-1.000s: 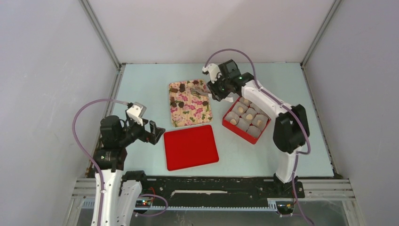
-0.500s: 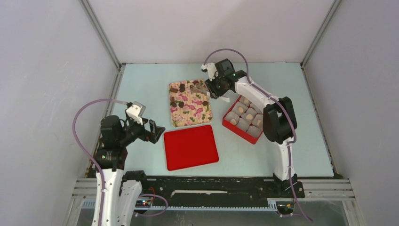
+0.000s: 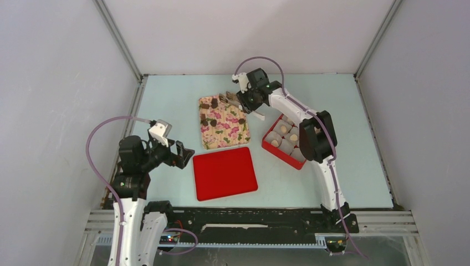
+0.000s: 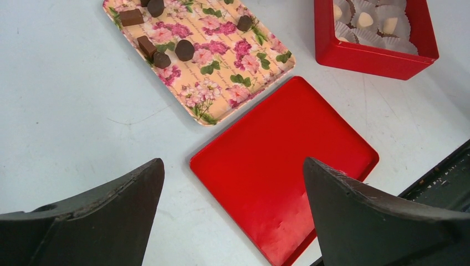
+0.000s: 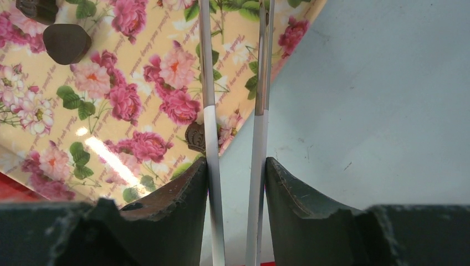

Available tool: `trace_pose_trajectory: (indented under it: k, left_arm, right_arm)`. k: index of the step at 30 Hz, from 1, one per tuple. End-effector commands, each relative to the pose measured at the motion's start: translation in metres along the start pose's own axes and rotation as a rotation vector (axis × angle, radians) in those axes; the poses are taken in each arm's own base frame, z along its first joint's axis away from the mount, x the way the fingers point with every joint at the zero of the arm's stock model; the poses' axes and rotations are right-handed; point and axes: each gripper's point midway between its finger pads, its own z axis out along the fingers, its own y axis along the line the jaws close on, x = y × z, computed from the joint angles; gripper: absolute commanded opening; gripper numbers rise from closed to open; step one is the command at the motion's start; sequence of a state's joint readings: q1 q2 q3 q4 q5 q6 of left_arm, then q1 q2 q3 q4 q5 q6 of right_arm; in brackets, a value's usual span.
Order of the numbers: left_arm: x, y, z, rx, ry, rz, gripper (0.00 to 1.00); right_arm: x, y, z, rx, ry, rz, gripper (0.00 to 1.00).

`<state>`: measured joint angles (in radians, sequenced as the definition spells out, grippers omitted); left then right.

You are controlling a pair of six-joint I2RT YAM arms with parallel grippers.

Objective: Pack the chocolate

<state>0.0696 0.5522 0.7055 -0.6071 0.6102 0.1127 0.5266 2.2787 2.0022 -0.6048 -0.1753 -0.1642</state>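
On the pale bench [image 3: 166, 105], the right tool [image 5: 235, 166] grips tweezers [image 5: 206, 66], chocolate [image 5: 66, 42] ahead-left on the floral tray [image 5: 116, 105]; the left tool [image 4: 233, 163] gapes wide.

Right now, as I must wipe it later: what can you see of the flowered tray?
The flowered tray is a glossy cream rectangle with rounded corners, printed with pink flowers and green leaves. It lies flat on the table, left of the red box. Dark chocolates sit on its far half, and the right gripper's tongs reach over its far corner.
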Motion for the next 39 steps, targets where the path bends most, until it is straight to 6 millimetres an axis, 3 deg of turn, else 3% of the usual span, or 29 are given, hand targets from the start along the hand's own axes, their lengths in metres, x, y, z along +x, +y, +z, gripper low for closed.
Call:
trace_pose_trajectory:
  k: [1, 9, 16, 22, 32, 39]
  left_arm:
    - [-0.002, 0.001, 0.003, 0.01, -0.017, 0.004, 0.98]
    - [-0.002, 0.001, 0.004, 0.013, -0.015, 0.003, 0.98]
    - [-0.001, 0.001, 0.003, 0.014, -0.018, 0.01, 0.98]
    - [-0.001, 0.0, 0.002, 0.015, -0.022, 0.016, 0.98]
    - [-0.002, -0.001, 0.001, 0.019, -0.029, 0.024, 0.98]
    - [-0.001, -0.001, 0.002, 0.021, -0.029, 0.025, 0.98]
  right_arm:
    - [-0.027, 0.004, -0.002, 0.022, -0.066, -0.031, 0.43]
    - [-0.025, 0.003, 0.005, 0.122, -0.04, -0.124, 0.41]
    - [-0.024, 0.01, 0.0, 0.195, -0.013, -0.215, 0.29]
    - [-0.013, 0.026, -0.026, 0.179, 0.003, -0.235, 0.23]
    - [0.031, 0.042, -0.091, 0.15, 0.035, -0.196, 0.19]
    - [0.056, 0.065, -0.116, 0.024, 0.059, -0.139, 0.17]
